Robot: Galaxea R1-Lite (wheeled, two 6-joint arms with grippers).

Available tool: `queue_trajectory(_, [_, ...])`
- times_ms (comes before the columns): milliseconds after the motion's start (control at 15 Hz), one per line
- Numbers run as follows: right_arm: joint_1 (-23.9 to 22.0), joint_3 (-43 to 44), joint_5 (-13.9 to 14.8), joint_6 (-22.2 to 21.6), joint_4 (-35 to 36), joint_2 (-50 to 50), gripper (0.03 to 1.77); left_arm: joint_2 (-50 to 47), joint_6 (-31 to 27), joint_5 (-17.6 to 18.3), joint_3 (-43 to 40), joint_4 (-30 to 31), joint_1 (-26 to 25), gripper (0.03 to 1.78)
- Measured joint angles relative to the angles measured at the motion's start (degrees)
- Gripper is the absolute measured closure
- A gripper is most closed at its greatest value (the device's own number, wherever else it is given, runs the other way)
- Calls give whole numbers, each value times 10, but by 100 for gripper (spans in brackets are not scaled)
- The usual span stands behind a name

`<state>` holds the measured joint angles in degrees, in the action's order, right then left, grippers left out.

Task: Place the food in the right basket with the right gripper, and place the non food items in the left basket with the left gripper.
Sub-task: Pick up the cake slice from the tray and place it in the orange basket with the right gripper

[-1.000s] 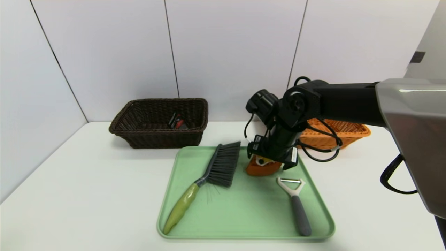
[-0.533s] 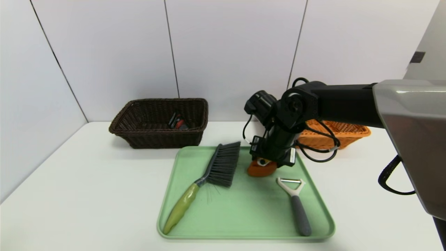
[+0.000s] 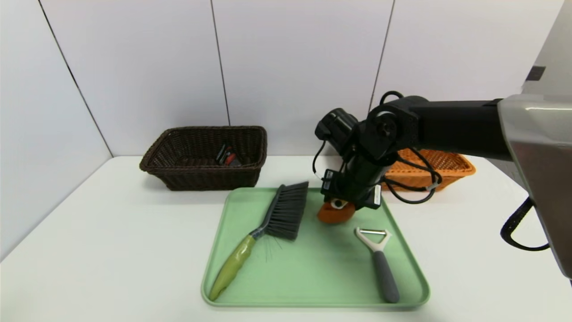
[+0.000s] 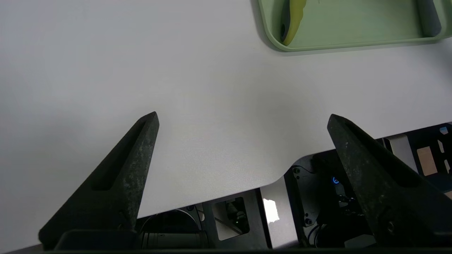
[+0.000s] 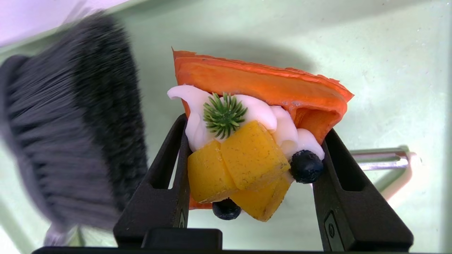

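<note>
The food is an orange crepe (image 3: 334, 214) (image 5: 254, 81) topped with cream, mango cubes and blueberries. My right gripper (image 3: 342, 206) (image 5: 256, 125) is shut on it from above, over the far middle of the green tray (image 3: 313, 268), and holds it tilted. A grey brush (image 3: 286, 210) (image 5: 70, 134) with a green handle lies on the tray's left part. A grey-handled peeler (image 3: 380, 259) (image 5: 385, 160) lies on its right part. My left gripper (image 4: 243, 117) hangs open over bare table near the front edge, with nothing between its fingers.
The dark brown left basket (image 3: 210, 179) stands at the back left with small items inside. The orange right basket (image 3: 442, 167) sits at the back right, partly behind my right arm. The tray's near corner (image 4: 353, 38) and the brush handle (image 4: 293, 17) show in the left wrist view.
My right gripper has closed on the crepe, which now sits a little higher and more tilted. The arm has shifted slightly up and right. The left gripper has stayed open.
</note>
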<state>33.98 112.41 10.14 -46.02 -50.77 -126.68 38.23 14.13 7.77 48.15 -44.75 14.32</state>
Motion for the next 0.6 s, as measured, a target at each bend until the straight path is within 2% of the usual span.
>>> queue_trajectory(267, [10,0,-6,39,4,42,88,1,0,0,0,0,0,12])
queue_trajectory(400, [13,0,-9,79,35,68,88,3,0,-1,0,0,0,12])
queue_trajectory(600, [10,-1,4,148,93,106,89,2,0,0,-2,0,0,12])
